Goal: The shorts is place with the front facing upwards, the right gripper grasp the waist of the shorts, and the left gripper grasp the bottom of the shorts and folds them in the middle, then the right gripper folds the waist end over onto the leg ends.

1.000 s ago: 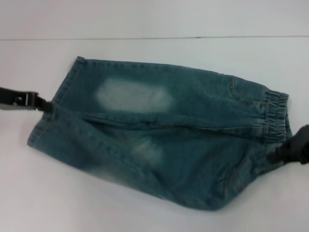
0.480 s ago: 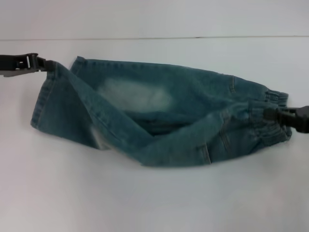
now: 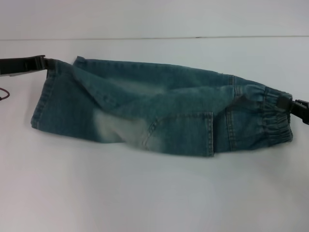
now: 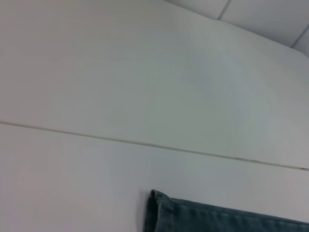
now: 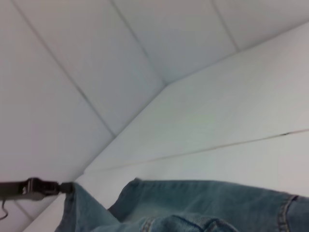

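The denim shorts [image 3: 159, 116] lie folded lengthwise on the white table, with a back pocket showing on top. At the left end are the leg hems, the bottom of the shorts [image 3: 42, 104]. My left gripper [image 3: 44, 63] is shut on the far corner of that hem. The ruffled elastic waist [image 3: 270, 118] is at the right end, and my right gripper [image 3: 291, 103] is shut on its far edge. In the right wrist view the denim [image 5: 193, 205] fills the lower part and the left gripper [image 5: 65, 187] holds its corner. The left wrist view shows only a hem corner [image 4: 203, 215].
The white table [image 3: 154, 193] spreads around the shorts, with a thin seam line [image 3: 154, 37] running across it behind them. A thin dark cable [image 3: 4, 93] shows at the left edge.
Both grippers carried the near half of the shorts up and over onto the far half. The pale patch on the front is now partly covered and the pocket side faces up.
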